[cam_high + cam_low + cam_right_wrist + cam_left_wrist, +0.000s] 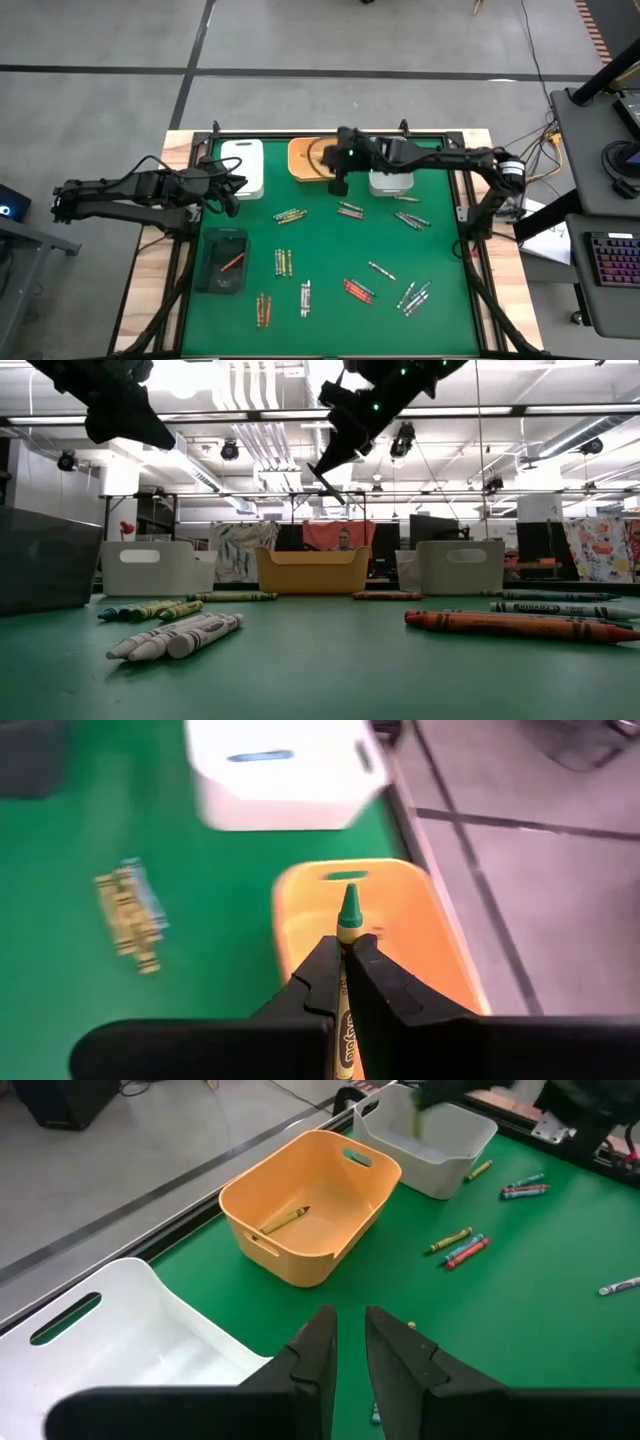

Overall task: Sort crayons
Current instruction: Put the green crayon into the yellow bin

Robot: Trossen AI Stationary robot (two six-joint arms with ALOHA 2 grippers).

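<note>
My right gripper (345, 955) is shut on a green crayon (348, 912) and hangs high over the orange bin (303, 160) at the table's far edge. It shows in the high view (338, 185) and in the low view (335, 460). One olive crayon (285, 1220) lies on that bin's floor. Several crayons lie in small groups on the green mat (283, 262), (358, 290), (410, 218). My left gripper (348, 1348) waits near the left white bin (243, 165), its fingers a narrow gap apart with nothing between them. My right gripper pinches the green crayon's paper-wrapped body (346, 942) between its two fingers. The crayon lies across the fingers, and its pointed tip (348, 905) sticks out past them. The fingers slant down toward the table's left. The crayon is lifted clear of everything.
A second white bin (392, 180) stands right of the orange one. A dark tray (222, 262) at the near left holds a red crayon (232, 262). A black frame runs around the mat. A desk with a keyboard (610, 260) stands to the right of the table.
</note>
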